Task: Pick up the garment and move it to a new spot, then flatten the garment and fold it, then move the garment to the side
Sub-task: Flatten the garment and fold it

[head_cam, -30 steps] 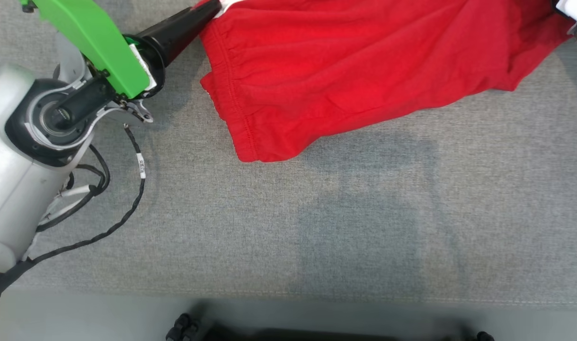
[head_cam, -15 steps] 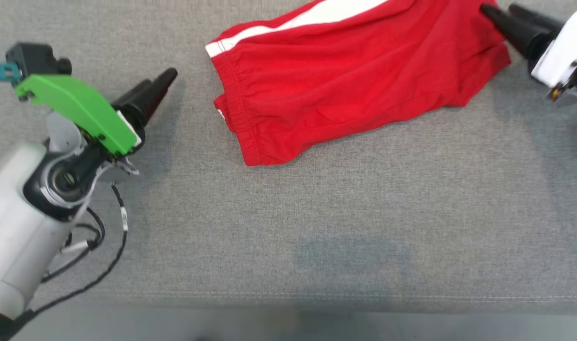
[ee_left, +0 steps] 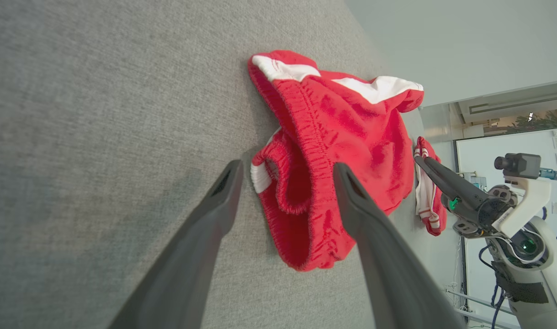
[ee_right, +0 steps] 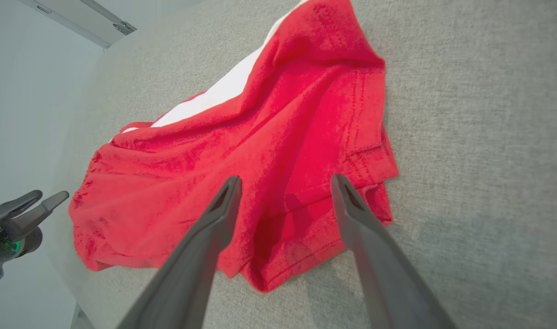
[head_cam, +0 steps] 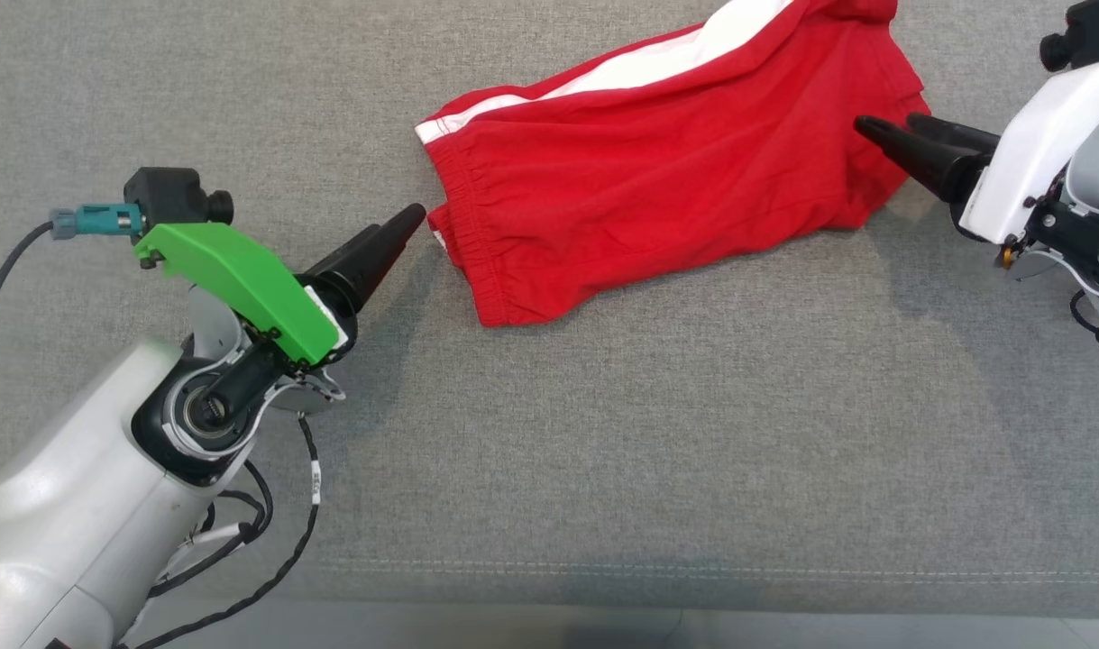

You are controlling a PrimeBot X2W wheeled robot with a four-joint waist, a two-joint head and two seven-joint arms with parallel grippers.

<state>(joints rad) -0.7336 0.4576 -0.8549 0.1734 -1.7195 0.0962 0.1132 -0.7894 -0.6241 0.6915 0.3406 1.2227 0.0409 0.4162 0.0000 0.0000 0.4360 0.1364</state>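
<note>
Here, crumpled red shorts (head_cam: 657, 189) (white side stripe (head_cam: 657, 59)) lie on grey woven cloth (head_cam: 603, 433); left pincer (ee_left: 287, 165) and right pincer (ee_right: 285, 179) gape empty.

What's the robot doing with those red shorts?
It is working on folding the shorts, which lie rumpled on the grey cloth surface. Its left gripper points at the waistband end, and its right gripper hangs over the leg end. Both grippers are open, so neither one is holding the shorts right now.
</note>
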